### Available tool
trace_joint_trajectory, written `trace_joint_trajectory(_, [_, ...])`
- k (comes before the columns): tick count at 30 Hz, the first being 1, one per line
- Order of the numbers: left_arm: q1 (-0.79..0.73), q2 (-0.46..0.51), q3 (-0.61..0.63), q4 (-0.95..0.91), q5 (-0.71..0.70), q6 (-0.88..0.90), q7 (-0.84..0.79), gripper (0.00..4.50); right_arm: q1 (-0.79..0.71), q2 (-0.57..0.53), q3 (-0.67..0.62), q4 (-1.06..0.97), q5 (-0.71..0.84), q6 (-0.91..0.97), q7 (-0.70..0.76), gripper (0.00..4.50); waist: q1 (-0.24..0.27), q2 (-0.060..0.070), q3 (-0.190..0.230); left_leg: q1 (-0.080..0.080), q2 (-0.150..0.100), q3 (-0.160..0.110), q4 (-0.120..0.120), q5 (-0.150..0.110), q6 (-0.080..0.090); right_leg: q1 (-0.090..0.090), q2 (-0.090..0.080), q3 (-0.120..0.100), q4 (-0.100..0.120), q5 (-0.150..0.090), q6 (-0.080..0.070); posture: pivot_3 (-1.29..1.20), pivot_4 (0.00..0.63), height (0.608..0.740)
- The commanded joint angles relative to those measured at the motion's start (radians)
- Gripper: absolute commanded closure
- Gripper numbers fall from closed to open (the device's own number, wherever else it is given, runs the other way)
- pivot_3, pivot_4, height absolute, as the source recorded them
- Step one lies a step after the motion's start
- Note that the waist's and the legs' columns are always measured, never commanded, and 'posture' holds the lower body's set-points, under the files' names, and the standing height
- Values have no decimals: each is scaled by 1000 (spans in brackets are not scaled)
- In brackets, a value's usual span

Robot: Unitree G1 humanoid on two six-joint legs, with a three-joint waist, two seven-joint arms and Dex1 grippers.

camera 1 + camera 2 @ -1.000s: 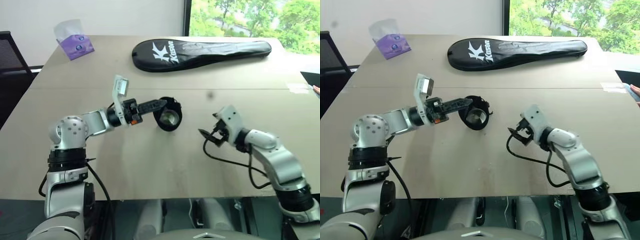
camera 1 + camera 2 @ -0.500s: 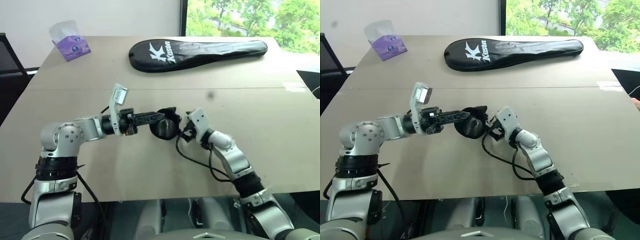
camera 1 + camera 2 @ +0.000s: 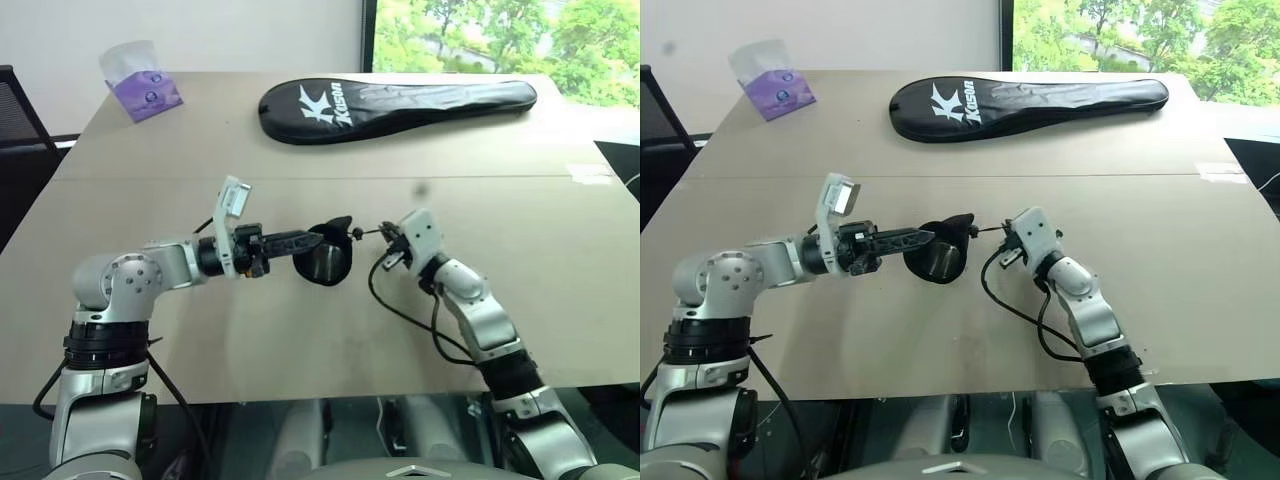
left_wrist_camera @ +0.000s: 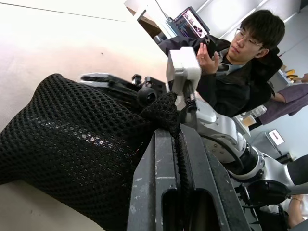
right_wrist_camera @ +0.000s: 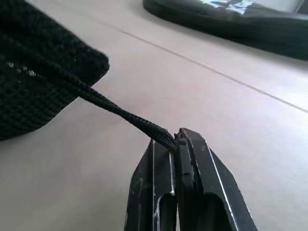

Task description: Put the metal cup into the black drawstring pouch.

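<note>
the black pouch (image 3: 325, 258) hangs just above the table (image 3: 300, 340) near its middle, held between both arms. the left gripper (image 3: 318, 237) is pinched on the gathered fabric at the pouch's mouth, at about 9 o'clock of the bag. the right gripper (image 5: 174, 140) is pressed together on the thin cord (image 5: 122, 115), which runs out taut from the pouch toward 3 o'clock. glints through the mesh in the left wrist view suggest the metal cup (image 4: 89, 139) sits inside the pouch.

risks, as i judge them: the cord is gripped only at the fingertips, so a harder pull may slip it out and leave the mouth loose. if the left grip gives first, the bag drops and may tip the cup out onto the table. pulling at an angle could also twist the pouch instead of closing it.

hard to make out: the cup itself is only a few shiny specks behind the mesh, so its position is unclear. whether the mouth is fully cinched is hidden by the left fingers. at 12 o'clock lies a long racket cover (image 3: 400, 98), and a purple packet (image 3: 145, 85) at 10 o'clock.
</note>
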Motion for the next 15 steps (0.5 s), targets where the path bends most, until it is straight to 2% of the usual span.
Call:
trace_joint_trajectory(1, [3,-9,18,-8,-1,-27,-16,4500,3,-27,-30,-143,-3,50,-10,4478,-1,0,0,0,0,0,0,0,0,0,0,0,0,0,0,0,150,740])
trace_joint_trajectory(6, [-22,-56,14,-9,6,-45,11,4500,-22,-82,-70,-292,-17,136,-15,4478,1,0,0,0,0,0,0,0,0,0,0,0,0,0,0,0,150,740])
trace_joint_trajectory(10, [-56,-114,0,-19,71,-172,8,4500,-90,-166,-106,-434,-33,241,6,4478,6,1,0,-1,0,0,0,0,0,0,2,0,0,0,0,0,150,740])
trace_joint_trajectory(13, [-99,-171,-29,-63,98,-217,48,3552,-175,-222,-119,-529,-22,333,33,4500,10,0,0,-1,0,1,0,0,0,-1,2,0,0,0,0,0,150,740])
trace_joint_trajectory(15, [-135,-209,-61,-96,150,-265,97,2616,-235,-254,-119,-571,-21,382,51,4500,16,0,0,-2,0,1,0,0,0,-1,3,0,0,0,0,0,150,740])
